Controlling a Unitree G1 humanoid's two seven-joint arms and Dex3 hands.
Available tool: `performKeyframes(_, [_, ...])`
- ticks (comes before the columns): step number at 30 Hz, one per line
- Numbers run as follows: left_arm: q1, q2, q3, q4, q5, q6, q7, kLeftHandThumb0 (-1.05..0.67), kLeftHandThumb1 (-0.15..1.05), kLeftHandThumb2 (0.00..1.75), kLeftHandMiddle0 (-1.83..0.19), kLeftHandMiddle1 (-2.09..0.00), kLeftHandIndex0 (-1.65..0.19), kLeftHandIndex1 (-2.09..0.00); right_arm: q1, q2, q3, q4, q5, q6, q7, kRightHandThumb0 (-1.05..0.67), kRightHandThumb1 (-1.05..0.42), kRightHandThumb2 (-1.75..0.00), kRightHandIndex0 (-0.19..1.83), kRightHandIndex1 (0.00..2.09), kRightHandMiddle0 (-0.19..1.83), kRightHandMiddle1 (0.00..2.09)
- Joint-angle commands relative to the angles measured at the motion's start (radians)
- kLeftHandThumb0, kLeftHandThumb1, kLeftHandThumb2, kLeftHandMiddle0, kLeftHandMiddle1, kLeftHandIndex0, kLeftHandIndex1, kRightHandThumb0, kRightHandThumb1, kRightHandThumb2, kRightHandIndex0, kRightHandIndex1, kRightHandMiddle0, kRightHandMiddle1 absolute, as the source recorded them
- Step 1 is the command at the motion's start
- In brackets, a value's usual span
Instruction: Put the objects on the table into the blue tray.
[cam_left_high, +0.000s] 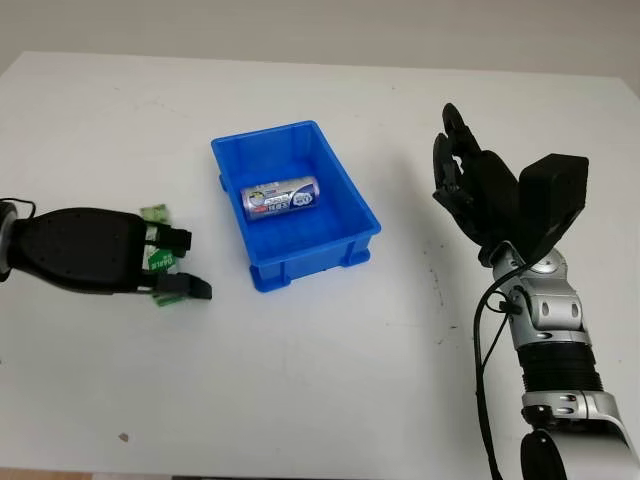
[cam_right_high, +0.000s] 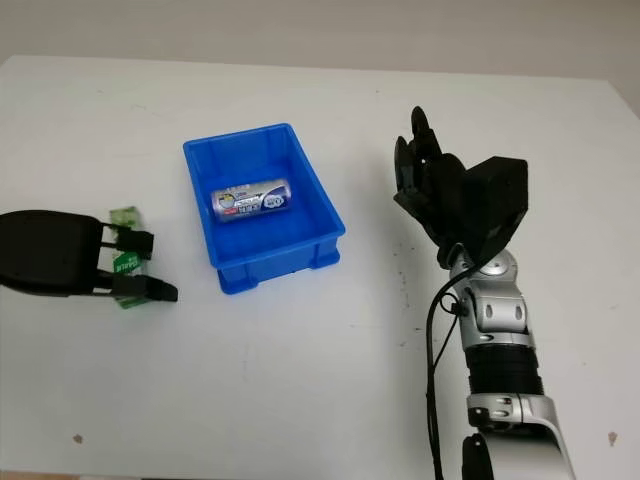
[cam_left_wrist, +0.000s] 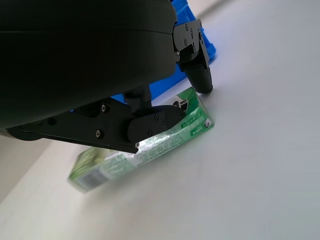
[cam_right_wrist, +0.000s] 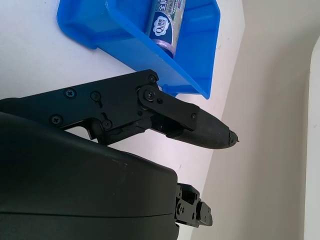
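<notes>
A blue tray (cam_left_high: 358, 208) stands mid-table with a silver and blue can (cam_left_high: 281, 198) lying inside it. To its left, a green packet (cam_left_wrist: 150, 145) lies on the table under my left hand (cam_left_high: 170, 262). The left hand's fingers (cam_left_wrist: 150, 125) reach across the packet, and the packet's ends stick out past them (cam_left_high: 155, 212). My right hand (cam_left_high: 462, 170) is raised above the table to the right of the tray, open and holding nothing. In the right wrist view, the tray (cam_right_wrist: 130, 55) and the can (cam_right_wrist: 167, 20) lie beyond that hand's finger.
The white table (cam_left_high: 330, 370) runs wide around the tray. Its far edge meets a pale wall, and its front edge lies close to me. A small dark speck (cam_left_high: 124, 436) sits near the front left.
</notes>
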Motion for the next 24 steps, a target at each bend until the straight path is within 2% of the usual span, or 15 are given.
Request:
performKeyframes(1, [-0.027,-0.034,-0.036,0.062,-0.011,0.021,0.016,-0.06,1.05,0.11,-0.32,-2.08,-0.08,-1.85,0.0,-0.007,-0.01,0.006,0.008,-0.018,0.004,-0.66,-1.05,-0.77,-0.19,0.0,-0.19,0.0])
performKeyframes(5, [-0.058,-0.062,-0.064,0.077,-0.053,0.016,0.008,-0.05,1.05,0.17,-0.48,-2.09,-0.05,-2.05,0.0,-0.01,-0.013,0.013,0.009,-0.027,0.009,-0.66,-1.05,-0.78,-0.19,0.0,-0.19,0.0])
performKeyframes(8, [-0.067,-0.06,-0.064,0.048,-0.094,-0.003,-0.03,-0.08,1.05,0.18,-0.52,-2.09,-0.07,-2.07,0.0,-0.009,-0.017,0.014,0.013,-0.022,0.009,-0.65,-1.05,-0.78,-0.19,0.0,-0.19,0.0])
performKeyframes(10, [-0.067,-0.054,-0.049,0.021,-0.137,-0.036,-0.068,-0.25,1.05,0.25,-0.44,-2.09,-0.03,-2.01,0.0,-0.01,-0.017,0.019,0.014,-0.023,0.015,-0.65,-1.05,-0.78,-0.19,0.0,-0.19,0.0])
performKeyframes(11, [-0.066,-0.051,-0.028,0.013,-0.181,-0.079,-0.121,-0.32,1.05,0.29,-0.45,-2.09,-0.05,-2.05,0.0,-0.012,-0.016,0.021,0.013,-0.024,0.02,-0.65,-1.05,-0.78,-0.19,0.0,-0.19,0.0])
performKeyframes(12, [-0.059,-0.047,-0.006,0.0,-0.226,-0.11,-0.155,-0.39,1.05,0.38,-0.5,-2.09,-0.14,-2.08,0.0,-0.012,-0.015,0.022,0.011,-0.024,0.022,-0.65,-1.05,-0.77,-0.19,0.0,-0.19,0.0])
performKeyframes(13, [-0.051,-0.043,0.017,-0.013,-0.273,-0.139,-0.195,-0.43,1.05,0.38,-0.59,-2.09,-0.25,-2.09,-0.001,-0.013,-0.013,0.024,0.007,-0.025,0.023,-0.65,-1.05,-0.77,-0.19,0.0,-0.19,0.0])
performKeyframes(15, [-0.032,-0.029,0.074,-0.038,-0.375,-0.19,-0.337,-0.45,1.05,0.48,-0.78,-2.09,-0.42,-2.09,-0.004,-0.014,-0.012,0.031,0.002,-0.025,0.024,-0.66,-1.05,-0.76,-0.19,0.0,-0.19,0.0])
performKeyframes(17, [-0.008,-0.015,0.144,-0.058,-0.491,-0.23,-0.496,-0.44,1.05,0.54,-0.84,-2.09,-0.48,-2.09,-0.007,-0.014,-0.011,0.037,-0.002,-0.023,0.023,-0.67,-1.05,-0.76,-0.19,0.0,-0.19,0.0])
performKeyframes(19, [0.031,-0.008,0.235,-0.059,-0.654,-0.256,-0.7,-0.44,1.05,0.59,-0.88,-2.09,-0.53,-2.09,-0.008,-0.013,-0.01,0.038,-0.007,-0.022,0.019,-0.67,-1.05,-0.76,-0.19,0.0,-0.19,0.0])
performKeyframes(22, [0.09,-0.005,0.359,-0.063,-0.97,-0.256,-1.133,-0.42,1.05,0.57,-0.95,-2.09,-0.56,-2.09,-0.008,-0.015,-0.009,0.04,-0.01,-0.024,0.022,-0.67,-1.05,-0.76,-0.19,0.0,-0.19,0.0])
performKeyframes(24, [0.132,0.01,0.412,-0.133,-1.177,-0.194,-1.419,-0.4,1.05,0.54,-1.0,-2.09,-0.56,-2.09,-0.008,-0.018,-0.012,0.041,-0.004,-0.024,0.031,-0.67,-1.05,-0.76,-0.19,0.0,-0.19,0.0])
